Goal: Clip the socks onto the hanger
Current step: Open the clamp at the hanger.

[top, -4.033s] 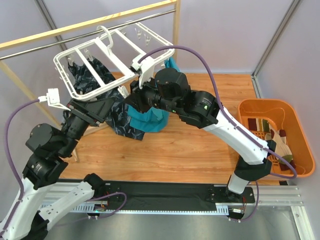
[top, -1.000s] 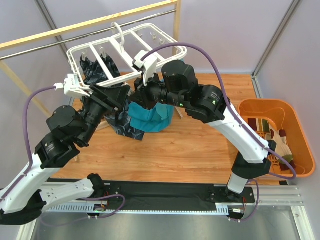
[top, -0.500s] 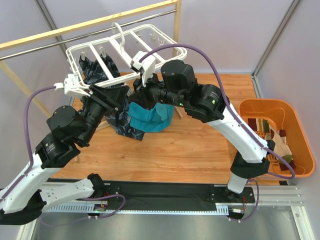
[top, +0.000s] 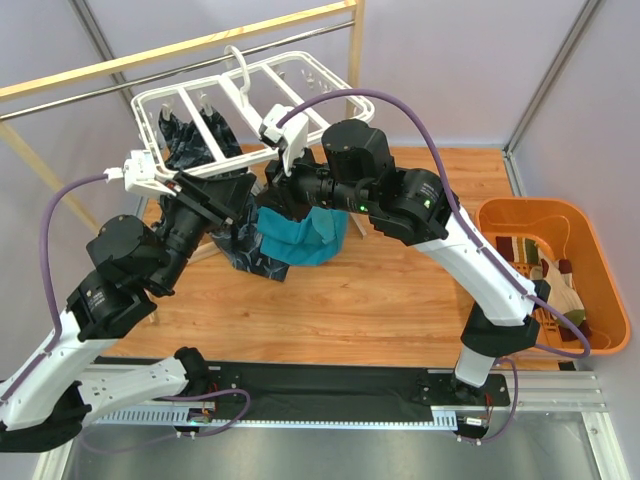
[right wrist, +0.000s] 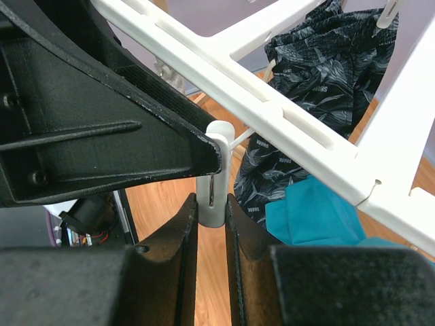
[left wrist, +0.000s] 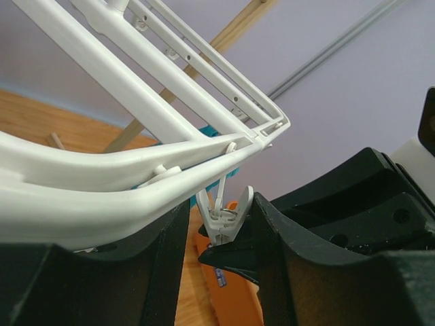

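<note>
Clip (right wrist: 212,193) pinched in right hand (right wrist: 211,210); left hand (left wrist: 223,204) straddles it, grip unclear; socks (top: 545,265) half hidden in basket (top: 530,206).

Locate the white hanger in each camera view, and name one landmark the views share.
Top external: the hanger sits upper left of centre.
Left wrist: its bars fill the upper left.
Right wrist: its bars cross diagonally, from top centre to the right edge.
Shared landmark: the teal cloth, only a sliver behind the bars in the left wrist view, lower right in the right wrist view.
</note>
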You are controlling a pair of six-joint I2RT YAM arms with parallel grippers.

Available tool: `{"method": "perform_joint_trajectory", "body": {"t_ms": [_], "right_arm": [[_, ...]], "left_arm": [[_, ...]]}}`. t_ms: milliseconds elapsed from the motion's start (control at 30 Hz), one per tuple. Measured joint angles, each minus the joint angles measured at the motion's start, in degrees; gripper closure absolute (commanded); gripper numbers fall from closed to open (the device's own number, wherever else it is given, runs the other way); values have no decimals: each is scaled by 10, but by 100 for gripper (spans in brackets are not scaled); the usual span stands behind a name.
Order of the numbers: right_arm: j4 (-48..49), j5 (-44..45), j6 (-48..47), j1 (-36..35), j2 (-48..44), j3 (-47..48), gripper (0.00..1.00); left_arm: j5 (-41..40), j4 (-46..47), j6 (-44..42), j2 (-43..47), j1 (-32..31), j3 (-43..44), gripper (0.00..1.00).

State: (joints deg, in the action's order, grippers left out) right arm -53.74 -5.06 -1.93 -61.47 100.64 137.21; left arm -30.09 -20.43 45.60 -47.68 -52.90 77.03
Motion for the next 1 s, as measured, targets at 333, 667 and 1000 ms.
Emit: {"method": "perform_joint_trajectory", "body": {"t_ms": [333, 667, 1000], "right_arm": [[-1, -5, -6, 1, 0, 1, 100], [-4, -5, -8, 2, 0, 1, 81], [-5, -10, -9, -5, -1, -10, 39]], "left_arm": [[16, 6, -8, -2, 0, 0, 69], [18, 5, -14, -2, 0, 0, 100], [10, 0, -2, -14, 1, 4, 100]]}}
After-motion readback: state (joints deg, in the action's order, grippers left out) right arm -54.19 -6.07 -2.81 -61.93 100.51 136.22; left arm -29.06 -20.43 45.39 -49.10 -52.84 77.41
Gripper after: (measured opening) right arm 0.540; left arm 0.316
